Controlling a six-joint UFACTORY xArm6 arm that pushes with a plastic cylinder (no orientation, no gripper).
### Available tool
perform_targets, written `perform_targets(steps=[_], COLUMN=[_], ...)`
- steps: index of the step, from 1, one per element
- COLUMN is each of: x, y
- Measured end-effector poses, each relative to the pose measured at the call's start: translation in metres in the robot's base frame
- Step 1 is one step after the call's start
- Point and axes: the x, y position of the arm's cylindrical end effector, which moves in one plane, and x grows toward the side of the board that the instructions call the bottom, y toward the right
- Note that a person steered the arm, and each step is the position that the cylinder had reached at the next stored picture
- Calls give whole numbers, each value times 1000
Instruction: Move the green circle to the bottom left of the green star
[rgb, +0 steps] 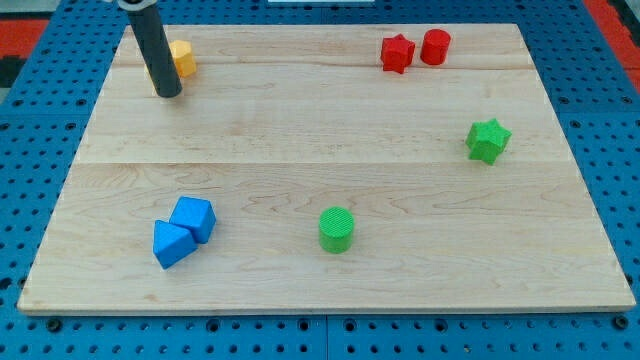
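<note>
The green circle (337, 229) stands on the wooden board near the view's bottom middle. The green star (488, 140) sits at the view's right, up and to the right of the circle. My tip (167, 94) rests on the board at the view's top left, far from both green blocks, just left of a yellow block (183, 58) that the rod partly hides.
A red star (397, 53) and a red cylinder (435, 46) sit side by side at the view's top right. Two blue blocks (183, 232) touch each other at the bottom left. The wooden board (320, 130) lies on a blue pegboard.
</note>
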Motion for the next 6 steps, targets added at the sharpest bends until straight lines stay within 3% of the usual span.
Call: perform_targets(steps=[1,3,5,6], x=[27,111,213,232], y=[5,107,108,116])
